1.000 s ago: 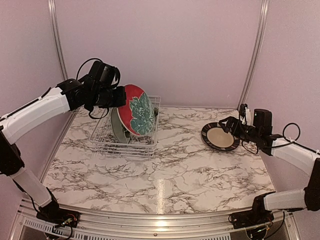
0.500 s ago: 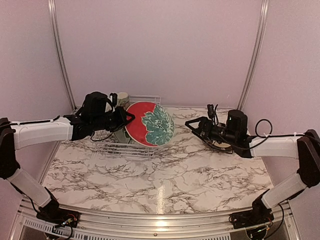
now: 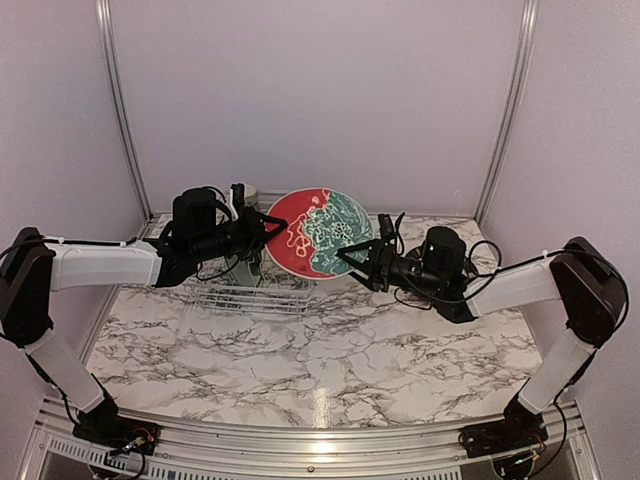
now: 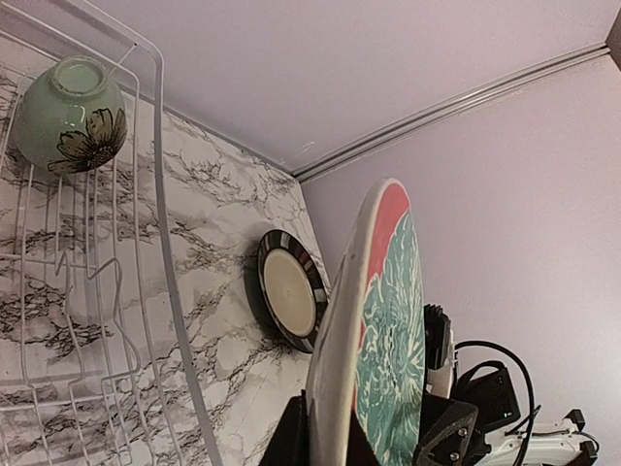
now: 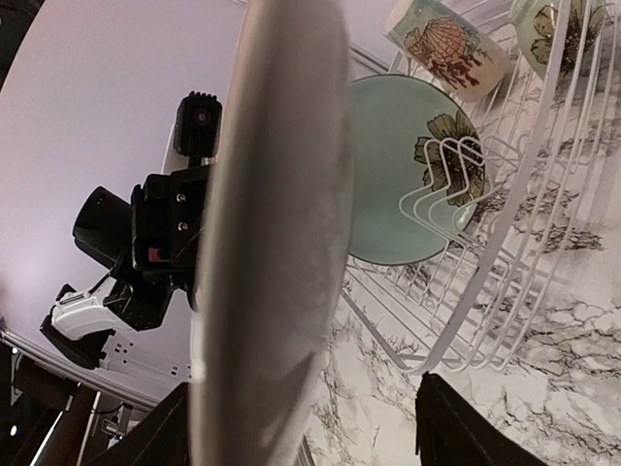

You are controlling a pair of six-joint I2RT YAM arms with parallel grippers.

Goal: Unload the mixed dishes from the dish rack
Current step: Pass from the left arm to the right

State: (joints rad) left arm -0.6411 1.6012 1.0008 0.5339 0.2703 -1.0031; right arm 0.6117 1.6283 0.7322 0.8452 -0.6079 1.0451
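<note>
My left gripper [image 3: 268, 236] is shut on the rim of a red plate with a teal leaf pattern [image 3: 320, 232] and holds it upright in the air, right of the white wire dish rack [image 3: 245, 296]. My right gripper [image 3: 352, 262] is open, its jaws straddling the plate's opposite edge [image 5: 272, 243]. In the rack stand a pale green floral plate [image 5: 403, 184], a cream floral mug [image 5: 446, 44] and a small pale green bowl [image 4: 68, 121]. The cream plate with a dark striped rim [image 4: 289, 299] lies on the table; the right arm hides it in the top view.
The marble table [image 3: 330, 360] is walled in by pale purple panels with metal corner strips [image 3: 508, 110]. The rack sits at the back left. Both arms meet above the middle back of the table.
My left gripper carried the red plate out of the rack, rightward and lower. My right arm left the striped plate and swung left until its open jaws reached the red plate's edge.
</note>
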